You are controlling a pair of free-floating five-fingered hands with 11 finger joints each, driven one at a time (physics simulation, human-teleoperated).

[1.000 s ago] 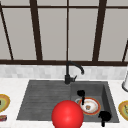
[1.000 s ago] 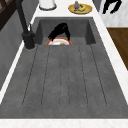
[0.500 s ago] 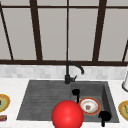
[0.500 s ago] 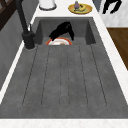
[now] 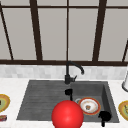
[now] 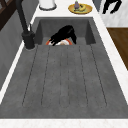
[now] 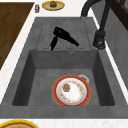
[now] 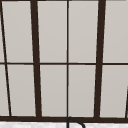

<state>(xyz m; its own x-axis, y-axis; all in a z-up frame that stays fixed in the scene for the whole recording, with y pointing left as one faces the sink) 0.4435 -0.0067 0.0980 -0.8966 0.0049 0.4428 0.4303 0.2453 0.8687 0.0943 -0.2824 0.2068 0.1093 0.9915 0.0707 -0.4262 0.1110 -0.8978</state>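
The black left hand (image 5: 68, 92) hangs in the air with its fingers (image 7: 72, 41) straight and stretched forward, the thumb (image 7: 53, 45) angled down beneath the palm. The black right hand (image 5: 104, 116) floats lower and well apart to its right.

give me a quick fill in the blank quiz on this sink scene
1. The red-rimmed plate lies inside the sink ____.
2. The left hand hangs above the ribbed ____, beside the basin.
3. The black ____ stands at the back of the sink, under the window.
4. The right hand is at the sink's front ____ corner.

Missing words: basin; drainboard; faucet; right
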